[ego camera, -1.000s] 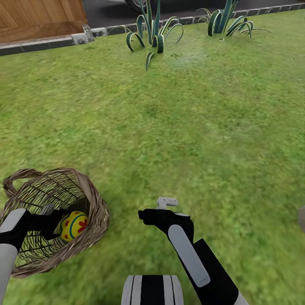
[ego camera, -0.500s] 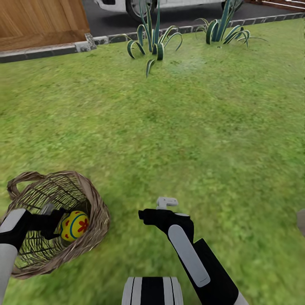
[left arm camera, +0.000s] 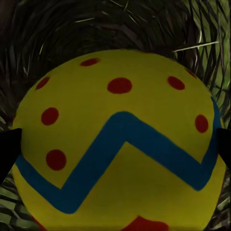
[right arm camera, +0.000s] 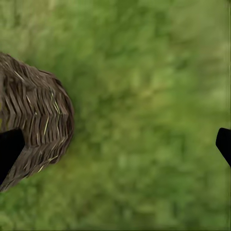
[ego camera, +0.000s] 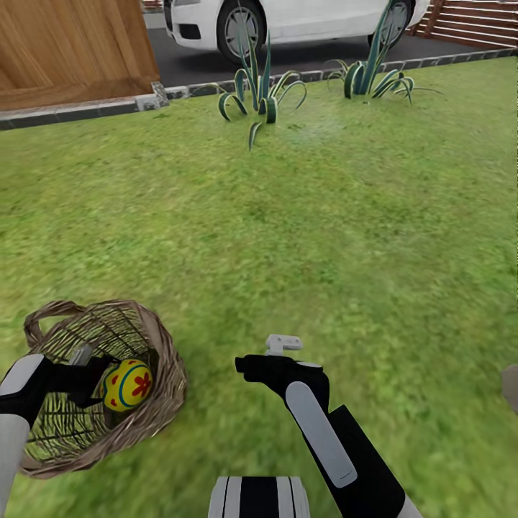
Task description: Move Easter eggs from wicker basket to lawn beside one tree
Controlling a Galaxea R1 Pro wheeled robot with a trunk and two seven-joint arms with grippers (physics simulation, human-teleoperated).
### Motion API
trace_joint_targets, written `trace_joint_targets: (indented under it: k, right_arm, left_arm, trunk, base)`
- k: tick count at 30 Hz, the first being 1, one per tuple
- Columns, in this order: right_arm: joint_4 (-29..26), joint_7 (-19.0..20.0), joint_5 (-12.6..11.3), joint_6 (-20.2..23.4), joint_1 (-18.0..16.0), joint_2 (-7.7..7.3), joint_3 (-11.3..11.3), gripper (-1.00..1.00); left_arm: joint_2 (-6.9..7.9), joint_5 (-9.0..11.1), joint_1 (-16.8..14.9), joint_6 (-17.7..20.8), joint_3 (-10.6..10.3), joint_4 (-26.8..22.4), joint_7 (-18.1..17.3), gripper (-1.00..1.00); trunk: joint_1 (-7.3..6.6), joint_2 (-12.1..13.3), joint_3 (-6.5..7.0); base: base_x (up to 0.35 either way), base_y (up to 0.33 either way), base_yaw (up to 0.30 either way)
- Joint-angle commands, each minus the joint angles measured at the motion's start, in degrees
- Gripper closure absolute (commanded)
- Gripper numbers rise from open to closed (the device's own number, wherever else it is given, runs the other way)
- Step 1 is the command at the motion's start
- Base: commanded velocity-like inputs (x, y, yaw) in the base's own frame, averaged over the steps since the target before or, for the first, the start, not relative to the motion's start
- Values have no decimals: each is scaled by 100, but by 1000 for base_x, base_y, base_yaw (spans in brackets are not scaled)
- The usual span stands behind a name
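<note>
your left gripper [ego camera: 119,385] is pinching one easter egg [ego camera: 126,384], the yellow shell with its blue zigzag and red dots sitting squarely between the two dark fingertips [left arm camera: 8,149], one on each side of its widest part. the egg hangs inside the wicker basket [ego camera: 162,403], just above the woven floor and close to the basket's rim on the side nearer your right arm. the basket rests on the lawn [ego camera: 345,237]. your right gripper [right arm camera: 115,144] hovers over bare grass just beside the basket, jaws spread wide with nothing between them, the basket's wall [right arm camera: 38,120] showing by one fingertip. far beyond the basket stand spiky plants [ego camera: 259,79], a white car [ego camera: 288,21] and a wooden fence [ego camera: 72,50].
</note>
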Motion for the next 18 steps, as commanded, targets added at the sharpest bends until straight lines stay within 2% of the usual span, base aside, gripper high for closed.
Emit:
trace_joint_targets:
  k: [1,18]
  right_arm:
    - [-5,-60,-52,11,-5,0,4,-100]
    - [-5,-60,-52,11,-5,-17,-6,-100]
  left_arm:
    - [2,53,-1,10,16,-5,64,100]
    - [5,53,-5,125,16,33,105,100]
  trunk:
    - [-3,0,19]
    - [-47,23,395]
  base:
    - [0,0,0]
    - [0,0,0]
